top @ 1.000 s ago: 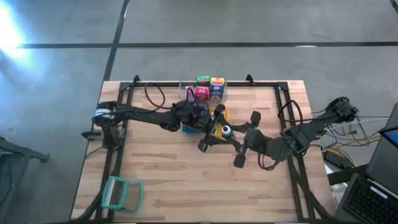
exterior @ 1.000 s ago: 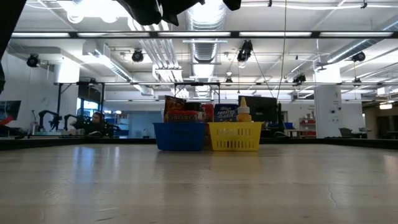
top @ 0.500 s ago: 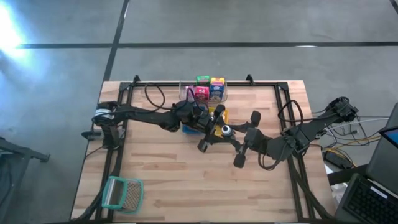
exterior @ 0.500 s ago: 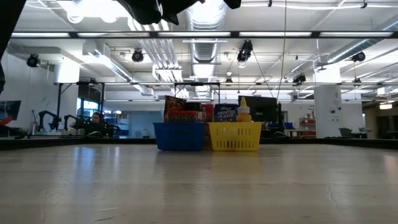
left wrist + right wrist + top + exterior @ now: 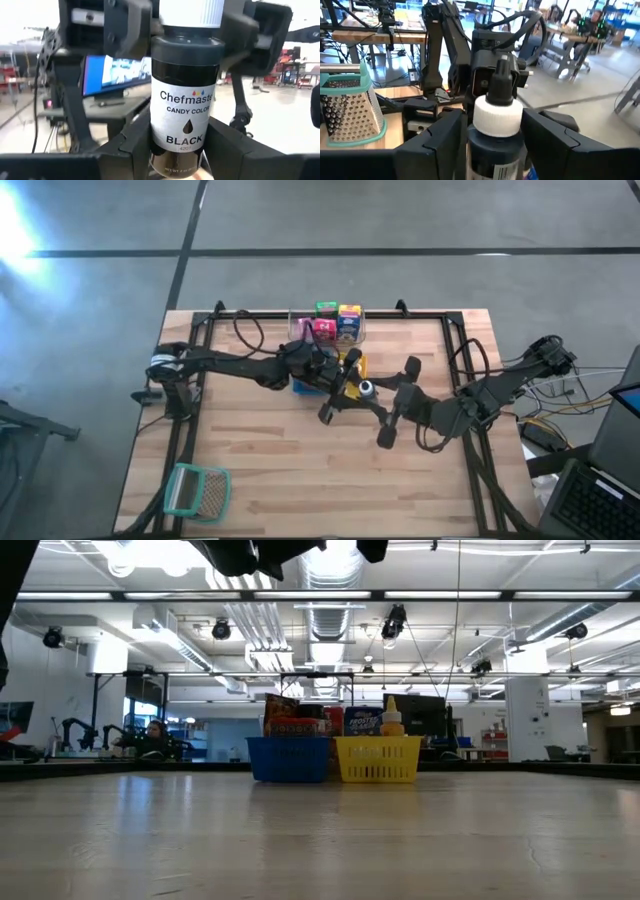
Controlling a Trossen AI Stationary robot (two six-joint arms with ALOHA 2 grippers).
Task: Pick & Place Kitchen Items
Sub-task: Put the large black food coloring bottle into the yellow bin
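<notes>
We see a small dark bottle with a white cap, labelled black candy color, held in the air above the worktop, over the yellow tray. The left jaws pinch its lower body, one finger on each side. The right jaws flank its upper body below the cap; whether they press it, we cannot tell.

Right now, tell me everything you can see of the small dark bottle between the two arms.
The small dark glossy bottle stands upright above the table, with a white ribbed cap and dark nozzle. Its white label reads "Chefmaste", "CANDY COLOR", "BLACK". The left hand grips its lower body; the right hand flanks its neck from the other side, contact unclear. It hangs by the yellow slotted tray.
</notes>
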